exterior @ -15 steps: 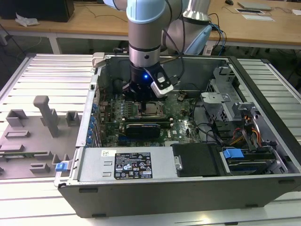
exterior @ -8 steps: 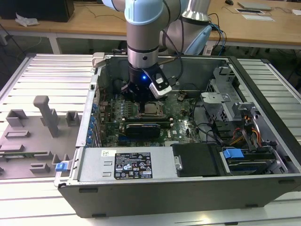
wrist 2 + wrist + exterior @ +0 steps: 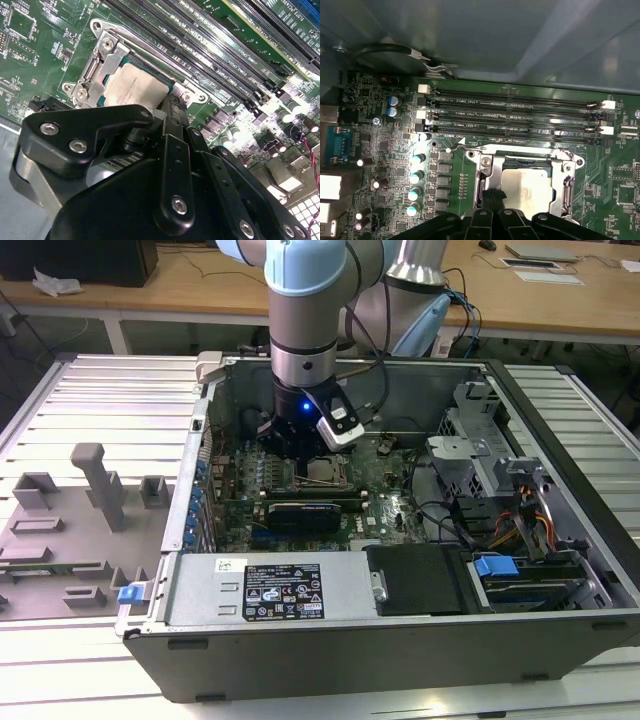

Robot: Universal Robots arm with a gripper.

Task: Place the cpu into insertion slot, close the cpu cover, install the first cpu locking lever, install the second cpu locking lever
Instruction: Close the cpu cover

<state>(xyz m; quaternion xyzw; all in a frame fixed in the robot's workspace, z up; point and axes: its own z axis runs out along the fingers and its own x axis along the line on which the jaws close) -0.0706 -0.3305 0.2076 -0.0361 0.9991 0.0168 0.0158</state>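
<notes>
Subject: the cpu (image 3: pixel 527 189). Its silver face is up and it sits square in the insertion slot (image 3: pixel 525 161), whose dark frame shows as a band along the chip's far edge. In the exterior view the slot is near the middle of the green circuit board (image 3: pixel 392 490), inside the open computer case (image 3: pixel 400 650).

The cpu cover (image 3: pixel 100 62) appears to lie flat around the chip, with its window framing the silver face. I cannot confirm that it is fully seated. A thin wire lever (image 3: pixel 465 144) runs by the far left corner of the socket. Whether it is latched cannot be told.

The gripper (image 3: pixel 492 197) stands over the near edge of the socket. Its fingers (image 3: pixel 487 200) are drawn together with nothing seen between them. In the second wrist view the fingertips meet the corner of the chip's face. Contact with the chip or the cover cannot be confirmed. In the exterior view the arm (image 3: pixel 305 330) comes straight down into the case.

Surroundings: long black memory slots (image 3: pixel 515 112) lie just beyond the socket on its far side. A row of blue-topped capacitors (image 3: pixel 415 177) lies to one side of it. A black card (image 3: pixel 300 512) stands on the board, nearer than the socket. The case rests on a ribbed metal table (image 3: pixel 100 390). A grey fixture (image 3: pixel 95 480) stands on that table at the exterior view's left.
</notes>
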